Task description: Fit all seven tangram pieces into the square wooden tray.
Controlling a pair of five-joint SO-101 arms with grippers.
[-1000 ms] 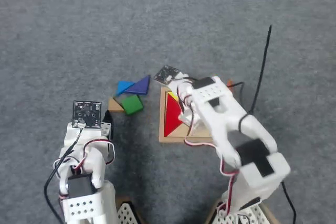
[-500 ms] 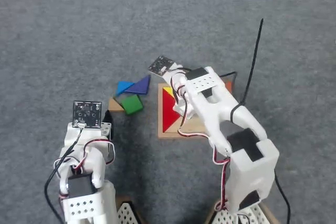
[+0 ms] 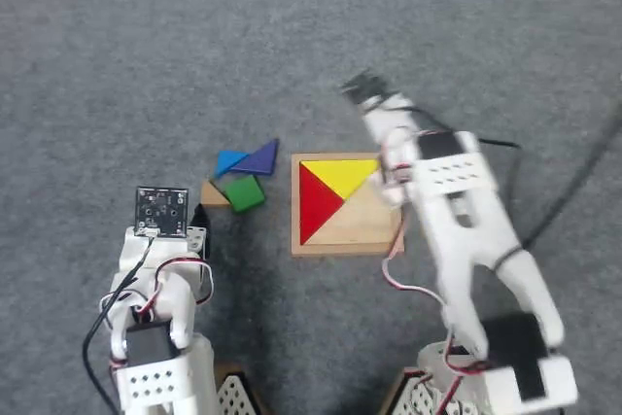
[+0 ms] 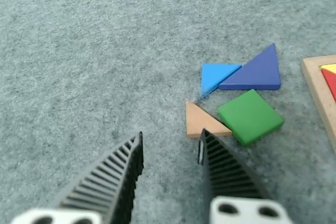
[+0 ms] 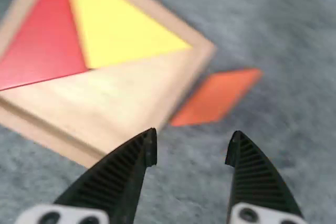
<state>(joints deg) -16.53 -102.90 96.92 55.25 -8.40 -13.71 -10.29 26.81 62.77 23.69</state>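
tray (image 3: 362, 225) – 2 pcs (image 3: 316, 203) in, 5 out

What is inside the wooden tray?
A red triangle and a yellow triangle, touching; the rest is bare wood. The right arm hides one rim of the tray in the high view.

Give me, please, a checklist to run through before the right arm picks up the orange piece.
1. Right tool open: ok.
2. Orange piece lying flat beside the tray: ok.
3. Gap between orange piece and tray rim: narrow.
4. Red piece and yellow piece seated in tray: ok.
5. Bare tray floor left: ok.
6. Left tool open, clear of tray: ok.
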